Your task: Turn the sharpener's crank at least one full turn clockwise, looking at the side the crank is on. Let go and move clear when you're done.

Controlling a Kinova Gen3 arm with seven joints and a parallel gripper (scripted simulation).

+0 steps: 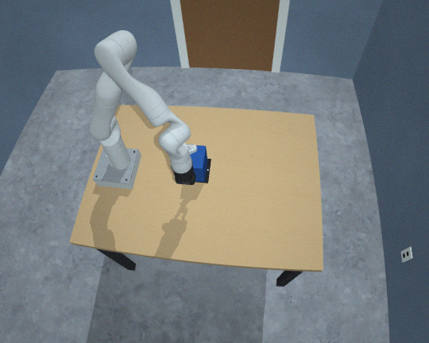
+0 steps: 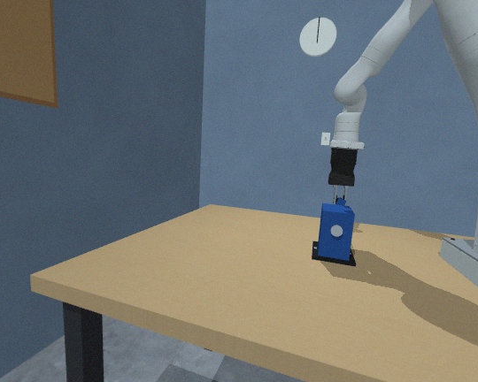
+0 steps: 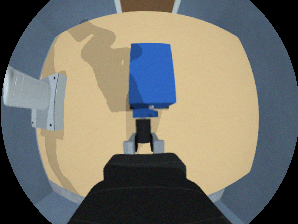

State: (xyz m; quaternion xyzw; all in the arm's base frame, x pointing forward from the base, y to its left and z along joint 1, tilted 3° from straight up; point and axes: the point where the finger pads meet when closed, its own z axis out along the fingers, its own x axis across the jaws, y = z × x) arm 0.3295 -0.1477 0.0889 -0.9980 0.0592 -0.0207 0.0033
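Note:
The blue sharpener [image 1: 200,163] stands upright on a black base near the middle of the table; it also shows in the exterior view [image 2: 335,233] and in the wrist view [image 3: 152,75]. A grey disc [image 2: 336,231] marks its near face. My gripper [image 2: 339,200] hangs straight down at the sharpener's rear top edge. In the wrist view the gripper [image 3: 144,140] is shut on the crank handle [image 3: 144,127], a dark stub on the sharpener's side, with the crank near the top of its circle. In the top view the black gripper body [image 1: 184,176] hides the crank.
The arm's grey base plate [image 1: 117,171] is bolted to the table left of the sharpener. The table's edges lie well away from the sharpener on all sides. A door [image 1: 229,33] stands in the far wall.

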